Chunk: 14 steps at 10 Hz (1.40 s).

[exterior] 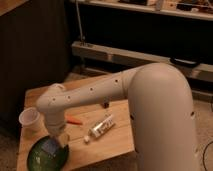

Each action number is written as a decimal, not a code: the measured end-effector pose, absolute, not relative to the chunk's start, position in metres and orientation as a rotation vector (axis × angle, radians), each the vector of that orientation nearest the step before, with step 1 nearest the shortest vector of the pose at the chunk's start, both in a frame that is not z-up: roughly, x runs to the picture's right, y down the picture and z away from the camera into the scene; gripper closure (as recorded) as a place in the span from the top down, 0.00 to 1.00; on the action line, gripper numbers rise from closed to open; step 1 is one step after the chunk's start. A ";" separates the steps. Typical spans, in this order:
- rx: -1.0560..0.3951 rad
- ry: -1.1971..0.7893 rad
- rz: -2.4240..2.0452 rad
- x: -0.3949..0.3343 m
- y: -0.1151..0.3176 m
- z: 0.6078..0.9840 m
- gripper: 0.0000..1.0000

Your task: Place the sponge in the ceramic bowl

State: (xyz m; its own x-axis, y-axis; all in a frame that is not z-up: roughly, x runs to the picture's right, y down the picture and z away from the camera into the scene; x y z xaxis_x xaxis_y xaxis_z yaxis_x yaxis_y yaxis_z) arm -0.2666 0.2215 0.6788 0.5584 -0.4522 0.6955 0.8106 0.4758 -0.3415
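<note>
The green ceramic bowl (36, 159) sits at the front left corner of the wooden table. My gripper (56, 141) hangs at the end of the white arm, just above the bowl's right half. It is shut on the light-blue sponge (49, 147). The sponge is over the inside of the bowl. I cannot tell whether it touches the bowl's floor.
A white cup (30, 119) stands just behind the bowl at the table's left edge. A white bottle (101, 127) lies on its side mid-table, with a small orange object (74, 120) to its left and a small dark item (105, 104) behind it. The arm's bulky body fills the right side.
</note>
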 end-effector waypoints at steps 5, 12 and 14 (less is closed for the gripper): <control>-0.729 -0.640 -0.991 -0.327 0.232 0.676 0.00; -0.731 -0.722 -1.011 -0.267 0.267 0.689 0.45; -0.738 -0.772 -1.032 -0.277 0.278 0.699 0.62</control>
State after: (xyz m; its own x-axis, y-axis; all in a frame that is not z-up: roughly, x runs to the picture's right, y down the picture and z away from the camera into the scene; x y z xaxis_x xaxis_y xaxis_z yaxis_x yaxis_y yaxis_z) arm -0.2773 0.2777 0.6986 0.3113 -0.4557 0.8339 0.9286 0.3326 -0.1649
